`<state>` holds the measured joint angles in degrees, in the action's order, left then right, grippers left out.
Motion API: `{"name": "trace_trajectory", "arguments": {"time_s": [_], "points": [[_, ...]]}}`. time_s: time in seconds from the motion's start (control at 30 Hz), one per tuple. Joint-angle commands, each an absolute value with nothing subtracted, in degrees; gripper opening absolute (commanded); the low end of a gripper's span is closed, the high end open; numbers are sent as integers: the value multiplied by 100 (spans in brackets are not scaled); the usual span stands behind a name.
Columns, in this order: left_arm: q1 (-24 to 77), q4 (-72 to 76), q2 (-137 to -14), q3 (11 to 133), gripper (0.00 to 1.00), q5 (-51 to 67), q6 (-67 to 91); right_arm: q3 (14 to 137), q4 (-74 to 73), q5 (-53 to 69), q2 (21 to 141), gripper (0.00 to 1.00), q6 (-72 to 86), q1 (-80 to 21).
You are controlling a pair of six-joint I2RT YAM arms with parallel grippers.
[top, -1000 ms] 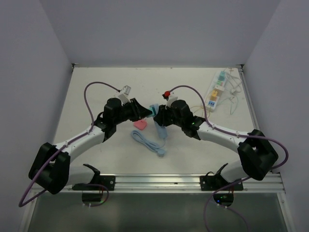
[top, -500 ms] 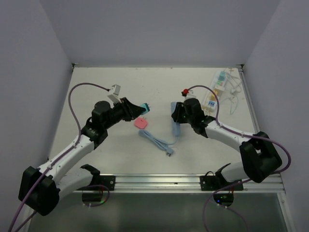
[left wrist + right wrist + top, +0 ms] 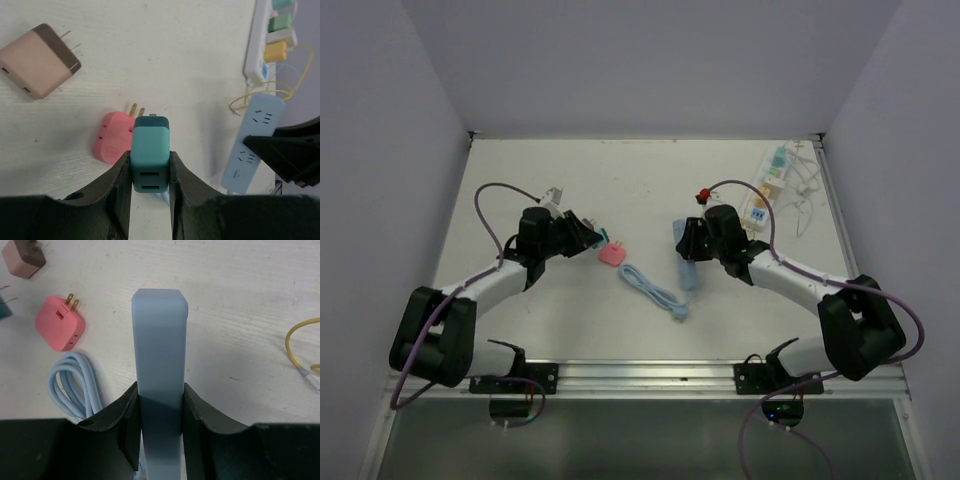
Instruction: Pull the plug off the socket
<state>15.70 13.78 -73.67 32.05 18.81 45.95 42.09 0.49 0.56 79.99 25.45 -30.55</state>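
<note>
My left gripper (image 3: 599, 238) is shut on a teal plug (image 3: 150, 150), gripped on both sides (image 3: 150, 159), with its prongs pointing away and free. My right gripper (image 3: 687, 250) is shut on a light-blue socket strip (image 3: 160, 340), which also shows in the top view (image 3: 687, 272) and in the left wrist view (image 3: 252, 142). The plug and this strip are well apart. The long white power strip (image 3: 767, 188) with pastel plugs lies at the far right, untouched, and also shows in the left wrist view (image 3: 264, 45).
A pink plug (image 3: 611, 255) lies on the table between the arms, just beyond the teal plug (image 3: 114, 142). A light-blue coiled cable (image 3: 655, 292) lies near the middle. A brown-tipped beige adapter (image 3: 37, 62) lies to the left. Thin yellow wire (image 3: 295, 350) is by the white strip.
The teal plug was against the light-blue strip a second ago; now they are apart. My left gripper drew back left with the plug, and my right moved right with the strip.
</note>
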Motion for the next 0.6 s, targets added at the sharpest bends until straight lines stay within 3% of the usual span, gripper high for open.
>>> {"name": "trace_trajectory", "arguments": {"time_s": [0.0,0.13,0.23,0.33,0.37,0.43,0.47,0.57], "points": [[1389,2161,-8181,3568,5,2144,4676,4271,316,597,8059,0,2505,-3111],[1301,2355,-8885,3840,10,2109,4685,4324,369,738,8288,0,2531,-3190],[1248,2443,-9158,3920,21,2048,4693,4368,483,782,8463,0,2575,-3296],[1222,2426,-9220,3929,38,1960,4676,4473,510,782,8700,1,2584,-3436],[1213,2339,-9168,3911,49,1943,4658,4552,510,774,8753,2,2584,-3471],[1178,2259,-9080,3902,61,1907,4632,4631,466,747,8937,8,2558,-3559],[1169,2111,-8940,3902,71,1881,4588,4745,431,730,8999,13,2532,-3577],[1151,1629,-8536,3955,85,1662,4466,4956,290,668,9236,23,2479,-3674]]}}
